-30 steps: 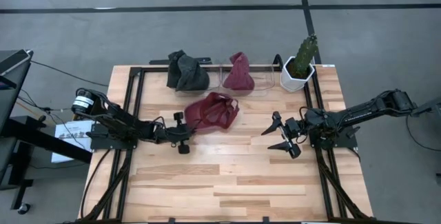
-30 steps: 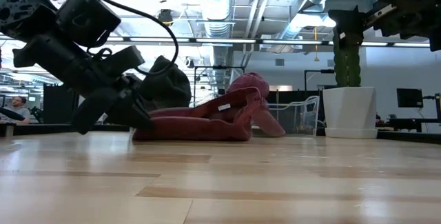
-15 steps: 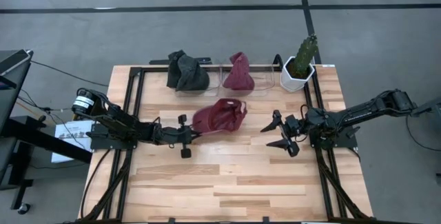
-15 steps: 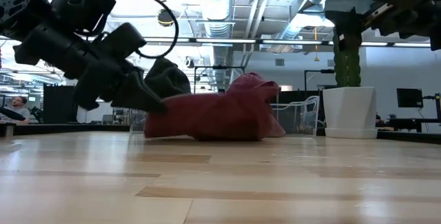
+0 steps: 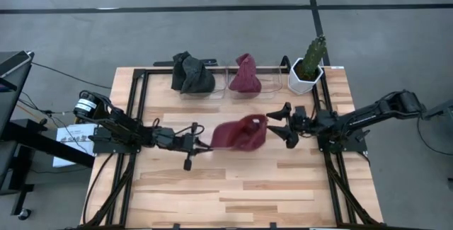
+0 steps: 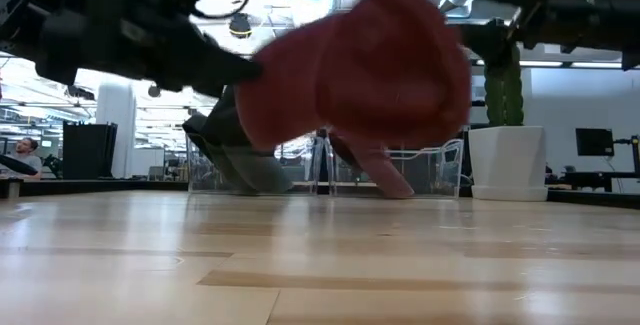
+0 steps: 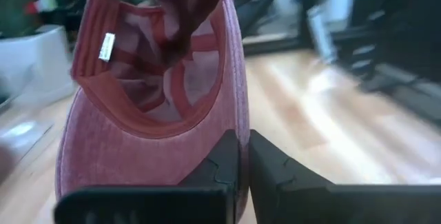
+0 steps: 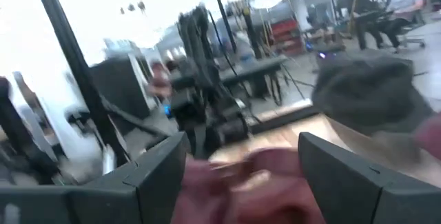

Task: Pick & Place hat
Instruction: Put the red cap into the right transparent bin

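Observation:
A dark red cap (image 5: 241, 132) hangs in the air over the middle of the table; the low view shows the cap (image 6: 370, 75) well above the wood. My left gripper (image 5: 205, 144) is at its left end, shut on it. In the left wrist view, the cap (image 7: 151, 114) shows its hollow inside with a white tag. My right gripper (image 5: 279, 125) is open at the cap's right end. In the right wrist view, the red cloth (image 8: 255, 176) lies between its fingers (image 8: 158, 172). My left gripper (image 7: 244, 148) pinches the cap's edge (image 7: 233, 124) between its two shut fingers, coming level from the table's left. The cap is lifted clear of the table and stands out beyond the fingertips, its hollow side toward the wrist camera. Whether my right gripper touches the cap cannot be told.
Along the far edge, two clear bins hold a dark grey hat (image 5: 190, 73) and a maroon hat (image 5: 245, 74). A potted cactus (image 5: 308, 67) stands at the far right corner. Bare wood (image 5: 233, 187) fills the near half of the table.
My left gripper has moved toward the table's right and up. The red cap first slid along the table from the far middle, then rose clear of it. My right gripper has moved left and toward the far edge, closing in on the cap's right end.

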You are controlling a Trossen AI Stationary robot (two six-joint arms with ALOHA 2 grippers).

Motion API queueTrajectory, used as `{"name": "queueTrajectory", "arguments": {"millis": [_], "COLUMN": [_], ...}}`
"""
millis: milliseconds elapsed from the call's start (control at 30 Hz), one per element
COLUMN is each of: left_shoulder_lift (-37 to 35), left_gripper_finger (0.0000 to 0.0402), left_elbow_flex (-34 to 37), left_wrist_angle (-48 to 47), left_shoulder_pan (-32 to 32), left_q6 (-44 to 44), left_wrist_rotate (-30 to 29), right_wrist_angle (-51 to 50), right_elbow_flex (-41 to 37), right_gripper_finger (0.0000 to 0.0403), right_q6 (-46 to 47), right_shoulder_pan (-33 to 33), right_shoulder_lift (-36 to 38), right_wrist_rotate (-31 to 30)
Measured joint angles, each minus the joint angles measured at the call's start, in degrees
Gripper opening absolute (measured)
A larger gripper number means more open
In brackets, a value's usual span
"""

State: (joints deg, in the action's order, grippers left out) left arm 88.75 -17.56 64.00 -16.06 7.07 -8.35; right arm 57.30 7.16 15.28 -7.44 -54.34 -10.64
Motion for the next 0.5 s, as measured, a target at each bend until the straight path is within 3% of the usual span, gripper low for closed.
{"name": "queueTrajectory", "arguments": {"millis": [133,267,500], "left_shoulder_lift": [0.0,0.0,-0.1], "left_gripper_finger": [0.0013,0.0013,0.0013], "left_elbow_flex": [0.0,0.0,0.0], "left_wrist_angle": [3.1,6.5,9.7], "left_shoulder_pan": [-1.0,-1.4,-1.4], "left_q6": [0.0,-0.8,-2.1], "left_wrist_rotate": [1.5,1.2,-0.7], "right_wrist_angle": [6.8,3.2,-6.5], "right_elbow_flex": [0.2,2.7,10.4], "right_gripper_finger": [0.027,0.027,0.027], "right_q6": [1.8,-4.3,-9.2], "right_shoulder_pan": [-1.5,-1.8,-2.1], "right_shoulder_lift": [-4.2,-8.2,-15.0], "right_wrist_rotate": [0.0,-2.5,-29.4]}}
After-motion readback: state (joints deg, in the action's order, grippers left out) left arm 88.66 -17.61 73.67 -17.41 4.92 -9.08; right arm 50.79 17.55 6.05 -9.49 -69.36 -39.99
